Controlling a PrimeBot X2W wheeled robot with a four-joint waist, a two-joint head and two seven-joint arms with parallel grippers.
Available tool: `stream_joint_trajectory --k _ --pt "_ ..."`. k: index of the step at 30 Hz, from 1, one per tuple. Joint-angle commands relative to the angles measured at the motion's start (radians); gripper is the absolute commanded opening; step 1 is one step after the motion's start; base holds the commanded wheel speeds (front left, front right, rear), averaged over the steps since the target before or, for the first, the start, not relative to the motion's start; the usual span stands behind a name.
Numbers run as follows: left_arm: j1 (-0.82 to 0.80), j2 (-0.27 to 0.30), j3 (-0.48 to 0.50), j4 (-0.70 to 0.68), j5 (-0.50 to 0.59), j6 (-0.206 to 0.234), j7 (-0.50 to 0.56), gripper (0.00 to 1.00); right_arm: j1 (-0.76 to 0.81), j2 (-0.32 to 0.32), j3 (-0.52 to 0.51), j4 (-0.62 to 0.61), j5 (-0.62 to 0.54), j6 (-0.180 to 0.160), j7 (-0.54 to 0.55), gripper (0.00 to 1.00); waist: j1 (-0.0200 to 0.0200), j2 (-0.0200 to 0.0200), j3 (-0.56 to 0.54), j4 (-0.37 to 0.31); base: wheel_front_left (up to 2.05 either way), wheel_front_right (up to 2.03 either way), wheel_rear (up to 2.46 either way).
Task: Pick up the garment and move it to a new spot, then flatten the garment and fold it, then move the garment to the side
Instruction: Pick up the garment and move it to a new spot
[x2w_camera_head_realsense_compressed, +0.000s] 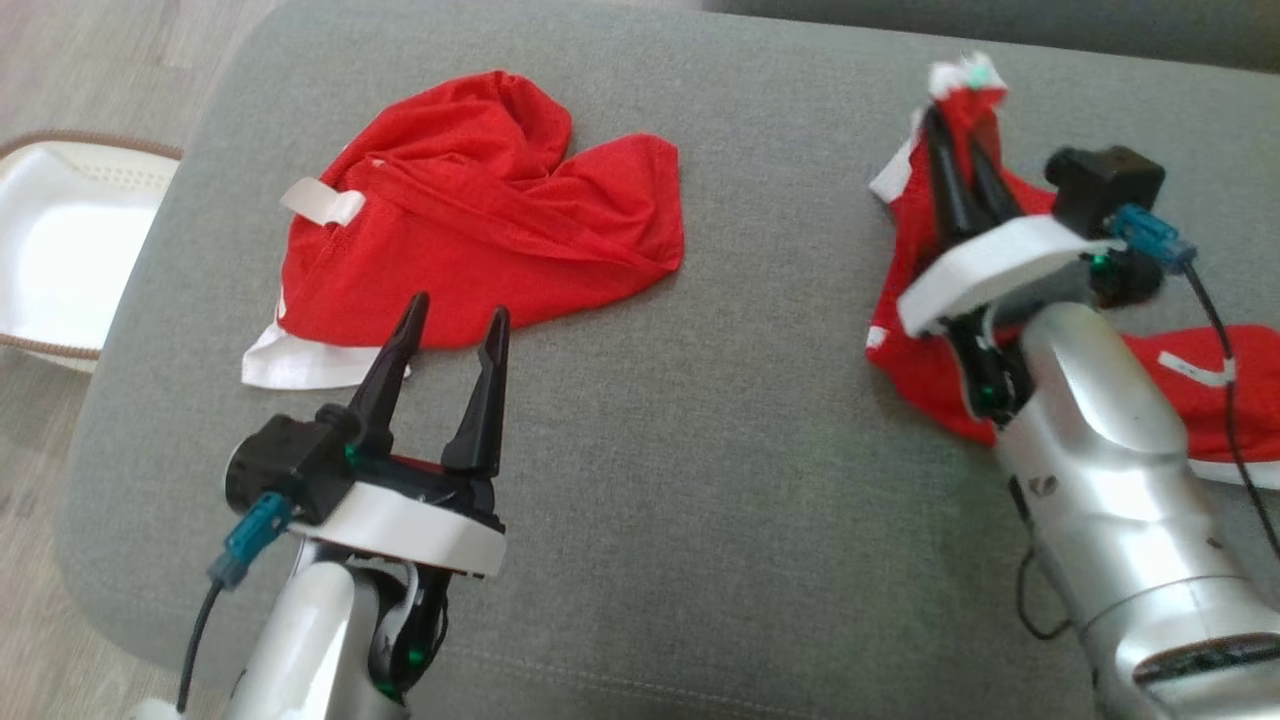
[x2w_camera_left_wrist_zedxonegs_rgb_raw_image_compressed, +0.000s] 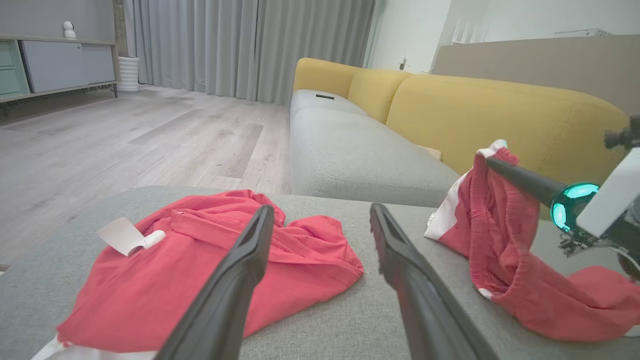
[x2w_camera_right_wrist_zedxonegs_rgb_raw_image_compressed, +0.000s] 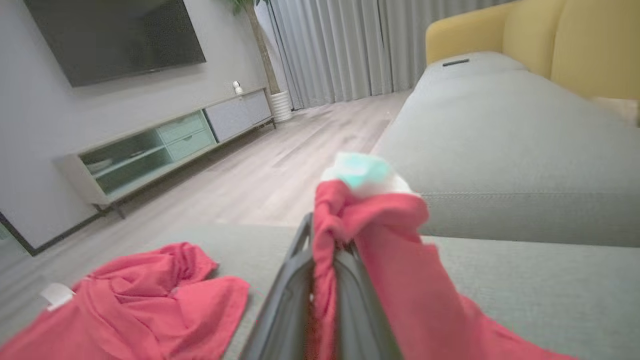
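Note:
Two red garments with white trim lie on a grey cushion (x2w_camera_head_realsense_compressed: 740, 420). One garment (x2w_camera_head_realsense_compressed: 480, 220) (x2w_camera_left_wrist_zedxonegs_rgb_raw_image_compressed: 150, 290) (x2w_camera_right_wrist_zedxonegs_rgb_raw_image_compressed: 150, 300) lies crumpled at the left, a white tag (x2w_camera_head_realsense_compressed: 322, 203) on it. My left gripper (x2w_camera_head_realsense_compressed: 459, 305) (x2w_camera_left_wrist_zedxonegs_rgb_raw_image_compressed: 321, 210) stands open just in front of it, nothing between its fingers. The other garment (x2w_camera_head_realsense_compressed: 925, 385) (x2w_camera_left_wrist_zedxonegs_rgb_raw_image_compressed: 500, 240) (x2w_camera_right_wrist_zedxonegs_rgb_raw_image_compressed: 400, 280) is at the right. My right gripper (x2w_camera_head_realsense_compressed: 960, 130) (x2w_camera_right_wrist_zedxonegs_rgb_raw_image_compressed: 327, 235) is shut on its upper edge, holding that part up off the cushion while the rest trails down onto it.
A white seat or basket (x2w_camera_head_realsense_compressed: 60, 250) stands on the wood floor left of the cushion. A grey and yellow sofa (x2w_camera_left_wrist_zedxonegs_rgb_raw_image_compressed: 500, 115) lies beyond. A low TV cabinet (x2w_camera_right_wrist_zedxonegs_rgb_raw_image_compressed: 165, 145) lines the far wall. Bare cushion separates the two garments.

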Motion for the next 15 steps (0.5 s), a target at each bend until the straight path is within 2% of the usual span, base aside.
stream_joint_trajectory --k 1,2,4,9,15 --pt "-0.02 0.003 0.021 -0.036 -0.005 0.001 -0.005 1.0 -0.043 0.016 -0.038 0.048 -0.072 -0.001 -0.012 0.61 0.0 0.0 0.007 0.004 0.0 0.0 0.0" --pt "-0.021 0.003 0.019 -0.035 -0.006 0.002 -0.005 1.0 -0.05 0.016 -0.062 0.081 -0.1 -0.001 -0.012 1.0 0.0 0.0 0.009 0.005 0.0 0.0 0.0" --pt "-0.023 0.003 0.018 -0.033 -0.007 0.002 -0.005 1.0 -0.062 0.016 -0.097 0.127 -0.136 -0.001 -0.014 1.0 0.0 0.0 0.012 0.004 0.0 0.0 0.0" --pt "-0.022 0.003 0.027 -0.028 -0.003 0.005 -0.005 1.0 -0.061 0.016 -0.111 0.158 -0.158 -0.001 -0.016 1.0 0.0 0.0 0.005 -0.013 0.0 0.0 0.0" --pt "-0.018 0.003 0.036 -0.029 0.005 0.003 -0.005 1.0 0.0 0.016 -0.103 0.074 -0.156 -0.001 -0.017 1.0 0.0 0.0 -0.026 -0.062 0.0 0.0 0.0"
